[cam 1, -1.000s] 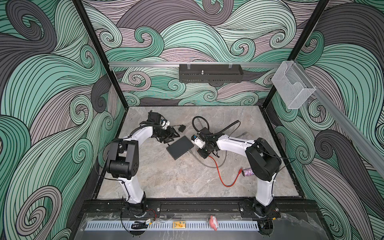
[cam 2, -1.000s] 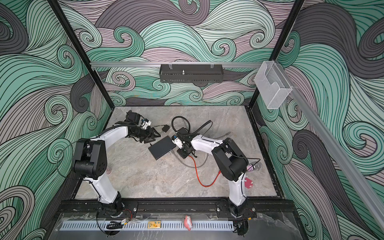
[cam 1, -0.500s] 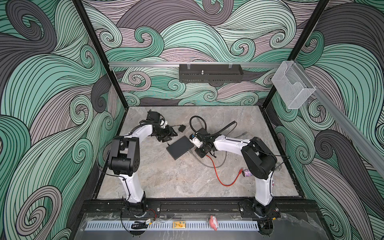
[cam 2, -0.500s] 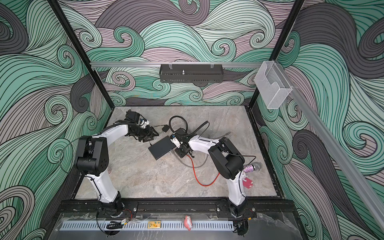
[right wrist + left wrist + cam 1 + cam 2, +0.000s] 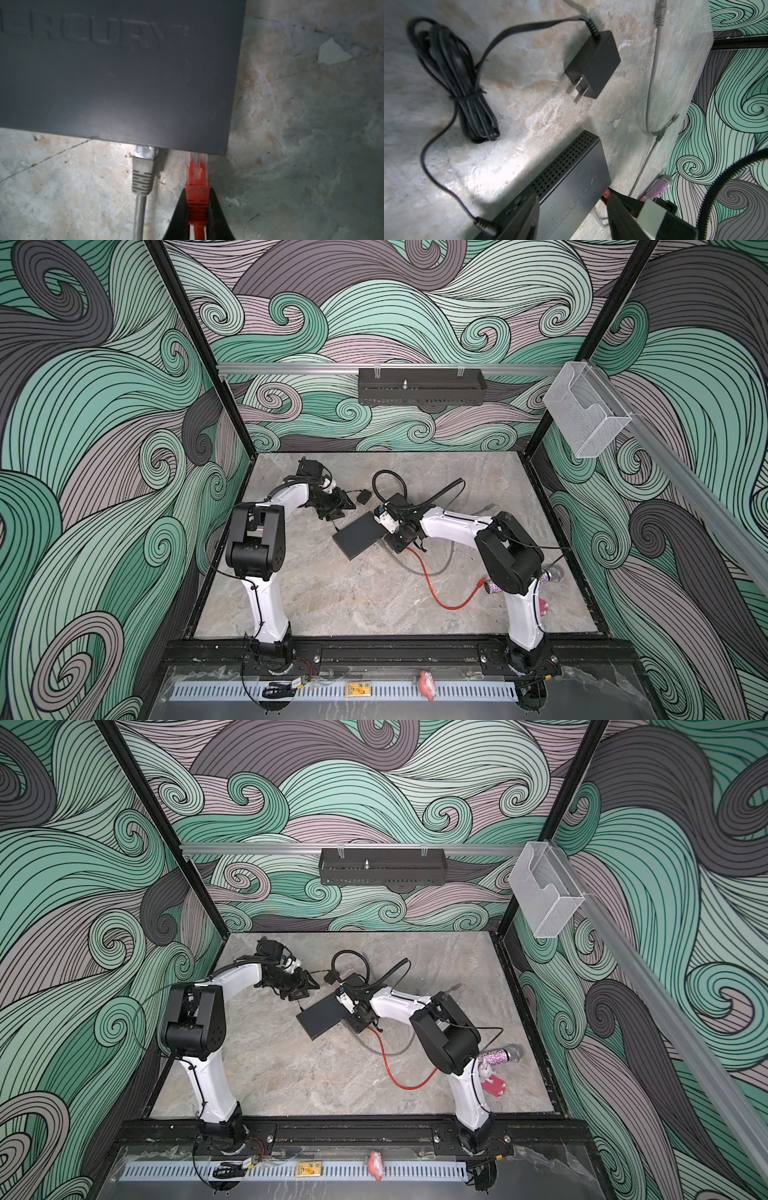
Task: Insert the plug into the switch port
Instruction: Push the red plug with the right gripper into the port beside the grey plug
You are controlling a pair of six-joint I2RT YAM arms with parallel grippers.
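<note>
**Red plug at the switch's port face, right tool clamped on it**

I have the switch (image 5: pixel 360 536) lying flat on the worktop (image 5: pixel 332 605), between my two arms in both top views. In the right wrist view my right tool (image 5: pixel 197 194) is clenched on the boot of the red plug (image 5: pixel 197 172), one finger on each side. The plug's clear tip meets the switch's port face right by a corner. It is blurred there, so I cannot tell how deep it sits. Just beside it on the same face, a grey plug (image 5: pixel 143 166) is seated in a port, its grey cable running away from the switch. The red cable (image 5: pixel 432 585) trails off from the switch's port side across the worktop.

My left tool (image 5: pixel 340 509) sits near the switch's opposite side, released: in the left wrist view its fingers (image 5: pixel 618 209) stand apart with nothing gripped between them. On that side of the switch lie a black power adapter (image 5: pixel 591 64) and its bundled cord (image 5: pixel 463 93). A barrel connector (image 5: pixel 485 228) on a thin lead is plugged into the switch's side
</note>
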